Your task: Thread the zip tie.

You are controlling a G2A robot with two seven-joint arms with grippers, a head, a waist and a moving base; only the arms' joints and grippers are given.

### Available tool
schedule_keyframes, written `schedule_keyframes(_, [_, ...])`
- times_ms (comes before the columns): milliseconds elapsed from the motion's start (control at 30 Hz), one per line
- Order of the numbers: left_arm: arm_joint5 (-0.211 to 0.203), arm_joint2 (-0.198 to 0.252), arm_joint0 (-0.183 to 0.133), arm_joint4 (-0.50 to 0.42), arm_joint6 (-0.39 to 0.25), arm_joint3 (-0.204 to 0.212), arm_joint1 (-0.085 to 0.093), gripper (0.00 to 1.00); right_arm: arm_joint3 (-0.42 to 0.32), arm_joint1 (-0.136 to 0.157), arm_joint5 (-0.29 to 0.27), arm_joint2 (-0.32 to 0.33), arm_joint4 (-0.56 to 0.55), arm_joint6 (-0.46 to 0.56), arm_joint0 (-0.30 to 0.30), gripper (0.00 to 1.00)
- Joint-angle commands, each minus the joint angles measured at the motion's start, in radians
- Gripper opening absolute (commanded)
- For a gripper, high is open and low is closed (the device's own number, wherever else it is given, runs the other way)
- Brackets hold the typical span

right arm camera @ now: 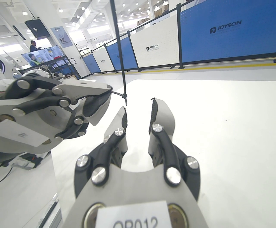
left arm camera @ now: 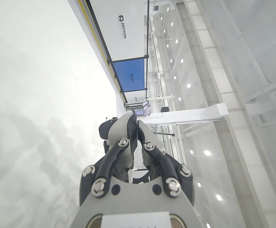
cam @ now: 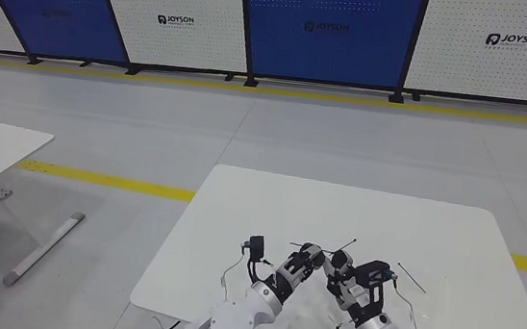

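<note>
Top view: a white table (cam: 267, 223). Close to its near edge a black tie (cam: 343, 245) is held well above the surface. A spare tie (cam: 412, 278) lies flat on the table, nearer the right edge.

Left wrist view: the left gripper (left arm camera: 137, 123) has its jaws pressed together on a thin dark end of the tie.

Right wrist view: the right gripper (right arm camera: 139, 108) is empty, with its jaws partly apart, just beneath the tie. The left gripper pinches a short end from the side, and the long strap rises upright from a small block there.

Threading seems to be under way, though I cannot tell whether the tip has passed through the head. The next move likely calls for the right gripper to close on the strap tip and pull it steadily in line
</note>
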Motion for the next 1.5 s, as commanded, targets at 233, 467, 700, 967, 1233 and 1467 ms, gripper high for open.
schedule_keyframes(233, [-0.003,0.013,-0.002,0.008,-0.001,0.007,-0.002,0.00,-0.004,0.003,-0.012,0.000,0.008,-0.006,-0.002,0.25])
schedule_keyframes(467, [0.000,0.023,-0.007,0.021,0.003,0.013,-0.003,0.00,0.000,0.004,-0.008,-0.004,0.010,-0.020,0.000,0.24])
schedule_keyframes(700, [0.002,0.026,-0.009,0.032,0.006,0.019,-0.003,0.00,0.000,0.005,0.004,-0.010,-0.001,-0.022,0.004,0.19])
schedule_keyframes(967, [0.005,0.028,-0.010,0.039,0.019,0.022,-0.005,0.00,0.002,0.006,0.006,-0.013,0.001,-0.029,0.004,0.16])
schedule_keyframes(1233, [0.007,0.031,-0.016,0.041,0.027,0.031,-0.007,0.00,0.002,0.008,0.002,-0.013,0.012,-0.032,0.004,0.00])
schedule_keyframes(1467, [0.003,0.032,-0.018,0.041,0.032,0.033,-0.008,0.00,0.005,0.009,0.006,-0.012,0.022,-0.027,0.006,0.00])
